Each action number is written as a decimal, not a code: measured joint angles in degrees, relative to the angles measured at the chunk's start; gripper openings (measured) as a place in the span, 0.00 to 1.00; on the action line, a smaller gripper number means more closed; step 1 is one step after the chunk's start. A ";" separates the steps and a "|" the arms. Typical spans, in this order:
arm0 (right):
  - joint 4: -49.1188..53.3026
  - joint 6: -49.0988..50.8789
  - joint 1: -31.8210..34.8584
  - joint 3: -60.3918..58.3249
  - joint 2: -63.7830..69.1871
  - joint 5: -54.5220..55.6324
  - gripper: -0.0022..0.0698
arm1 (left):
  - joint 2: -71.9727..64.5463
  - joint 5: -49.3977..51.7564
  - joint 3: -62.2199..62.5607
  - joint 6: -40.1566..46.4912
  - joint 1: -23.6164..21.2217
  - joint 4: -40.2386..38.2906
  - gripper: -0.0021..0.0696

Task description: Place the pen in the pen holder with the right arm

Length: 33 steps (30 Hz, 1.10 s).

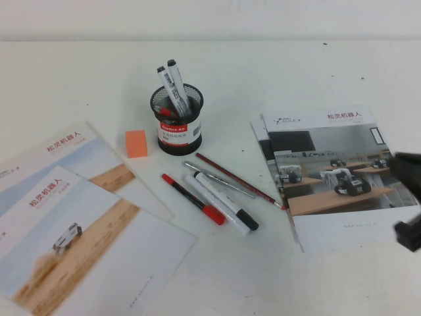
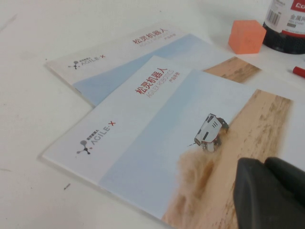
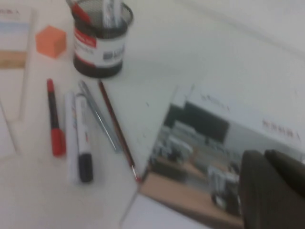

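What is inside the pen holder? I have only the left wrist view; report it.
Observer: A lettered white marker stands in the pen holder beside a second marker.
Operator: My left gripper hovers over a desert brochure. Locate the right gripper.
Observer: The right gripper is on the robot's right, over the office brochure.
Operator: List what lies loose.
Observer: A plainer white marker, a grey pen and a red pencil lie before the holder.

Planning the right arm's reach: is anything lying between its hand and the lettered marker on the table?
Nothing upright. A grey pen and a red pencil lie flat beside the pen, on the side toward the right hand at the table's right edge. The left hand hovers over the left brochures, far off.
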<state>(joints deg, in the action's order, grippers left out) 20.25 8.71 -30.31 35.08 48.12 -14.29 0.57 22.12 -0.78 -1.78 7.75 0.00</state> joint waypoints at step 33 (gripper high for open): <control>-10.83 0.58 29.16 -36.40 -38.96 11.13 0.00 | 0.00 0.00 0.00 0.00 0.00 0.00 0.03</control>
<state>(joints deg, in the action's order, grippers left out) 9.42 9.29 -1.15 -1.32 9.16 -3.16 0.57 22.12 -0.78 -1.78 7.75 0.00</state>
